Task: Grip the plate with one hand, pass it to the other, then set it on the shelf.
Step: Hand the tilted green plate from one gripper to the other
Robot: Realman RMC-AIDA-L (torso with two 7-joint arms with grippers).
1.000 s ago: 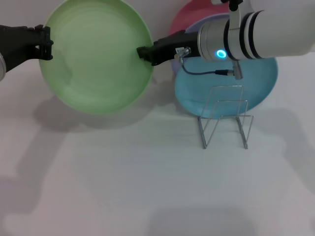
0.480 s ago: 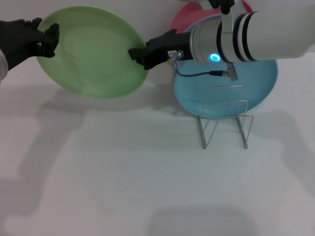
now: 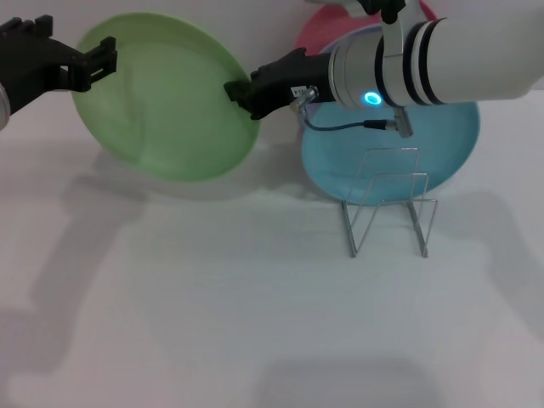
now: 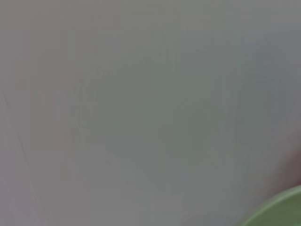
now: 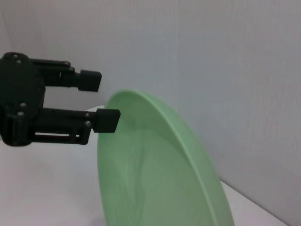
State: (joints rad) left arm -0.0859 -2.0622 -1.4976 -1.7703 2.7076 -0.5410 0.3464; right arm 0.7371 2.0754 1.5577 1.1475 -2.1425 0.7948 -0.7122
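The light green plate (image 3: pixel 166 106) hangs tilted above the table at the back left. My right gripper (image 3: pixel 240 92), on the thick white arm with the blue ring light, is shut on the plate's right rim. My left gripper (image 3: pixel 99 58) stands open at the plate's left rim. In the right wrist view the left gripper's black fingers (image 5: pixel 89 80) are spread on either side of the edge of the plate (image 5: pixel 155 179) and do not pinch it. The left wrist view shows only a sliver of the plate (image 4: pixel 282 209). The wire shelf (image 3: pixel 387 208) stands on the table to the right, with nothing in it.
A turquoise-blue plate (image 3: pixel 442 153) lies behind the shelf, under my right arm. A lavender plate (image 3: pixel 344 41) and a pink plate (image 3: pixel 319 34) lie stacked behind it. The white tabletop (image 3: pixel 238 323) stretches in front.
My left gripper has opened and let go of the plate's left rim. The plate has tilted and shifted slightly right, now carried by the right gripper alone.
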